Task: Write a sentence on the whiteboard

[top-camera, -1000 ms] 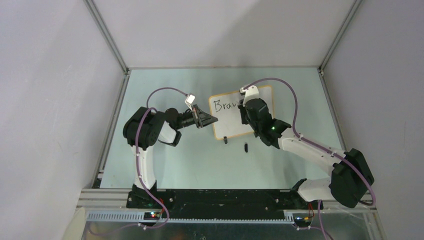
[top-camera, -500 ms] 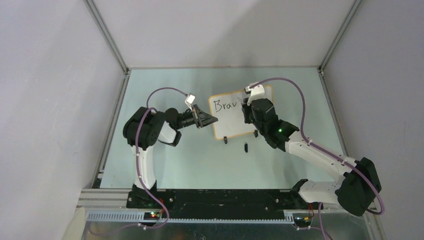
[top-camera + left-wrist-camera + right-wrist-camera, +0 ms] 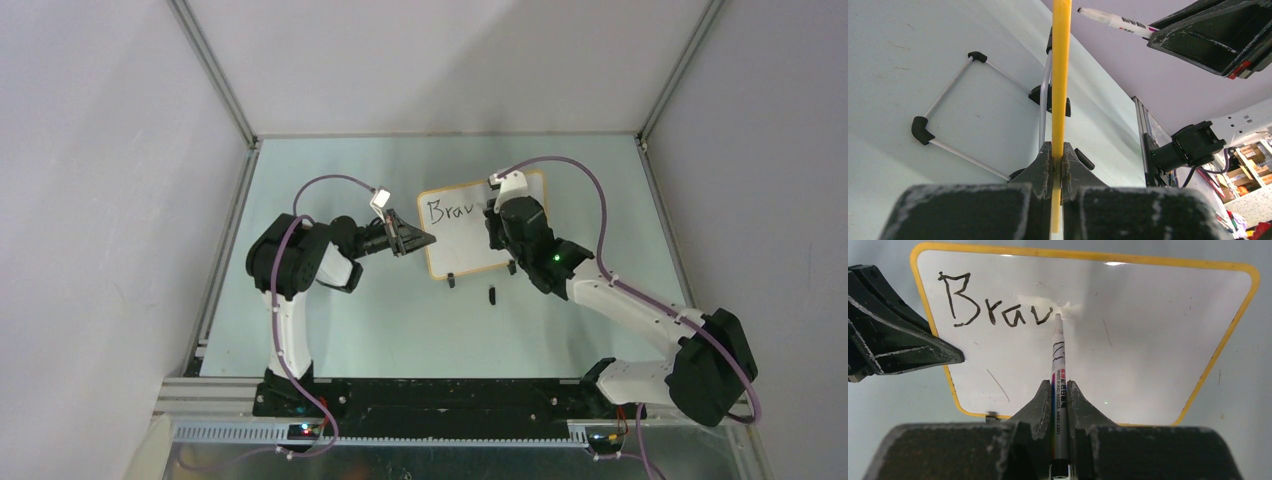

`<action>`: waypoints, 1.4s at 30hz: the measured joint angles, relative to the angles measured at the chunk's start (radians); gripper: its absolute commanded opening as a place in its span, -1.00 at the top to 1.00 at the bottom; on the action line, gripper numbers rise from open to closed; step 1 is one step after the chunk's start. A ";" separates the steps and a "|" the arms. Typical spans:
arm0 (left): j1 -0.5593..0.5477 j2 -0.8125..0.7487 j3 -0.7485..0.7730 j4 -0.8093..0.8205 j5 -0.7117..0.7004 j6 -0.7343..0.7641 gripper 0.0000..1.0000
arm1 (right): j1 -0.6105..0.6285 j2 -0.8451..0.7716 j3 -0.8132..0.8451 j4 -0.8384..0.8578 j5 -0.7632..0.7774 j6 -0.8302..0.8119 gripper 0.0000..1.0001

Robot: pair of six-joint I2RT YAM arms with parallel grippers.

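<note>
Whiteboard (image 3: pixel 455 250), small, white, with rounded corners and an orange-yellow frame, stands propped near the middle of the pale green table (image 3: pixel 330 320), closer to its far edge.

On the left, the left gripper (image 3: pixel 415 240) is clamped on the frame's left edge, jaws nearly closed with only the frame's thickness between them. Open table lies to its left as far as the metal side rail (image 3: pixel 225 250).

Across the board's upper left runs the black handwritten lettering (image 3: pixel 447 211), reading "Brav". The rest of the surface is bare, to the right and below. Two black clip feet sit at the bottom edge, and a small black object (image 3: pixel 491 294) lies on the table just in front.

On the right, the right gripper (image 3: pixel 497 215) grips a slim white marker pen (image 3: pixel 1058 365), its jaws closed on the barrel. Clear table extends beyond the board's right edge.

The right wrist view gives the clearest strokes (image 3: pixel 993 307), with the tip just right of the "v"; contact cannot be judged there. The left wrist view alone shows the board edge-on (image 3: pixel 1060 75), a wire stand with black corners (image 3: pixel 948 115) behind it, the marker (image 3: pixel 1113 20) tilted, and a sliver of background between its tip and the frame line.
</note>
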 measured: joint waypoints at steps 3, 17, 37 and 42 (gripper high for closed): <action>0.000 0.000 0.000 0.000 0.000 0.000 1.00 | -0.005 0.010 0.000 -0.001 -0.006 0.003 1.00; 0.000 0.000 0.000 0.000 0.000 0.000 1.00 | -0.016 0.041 0.000 -0.002 -0.017 0.004 1.00; 0.000 0.000 0.000 0.000 -0.001 0.000 1.00 | -0.024 0.046 0.000 -0.005 0.004 0.019 1.00; 0.000 0.000 0.000 0.000 -0.001 0.000 1.00 | -0.029 0.045 0.000 -0.007 0.012 0.024 1.00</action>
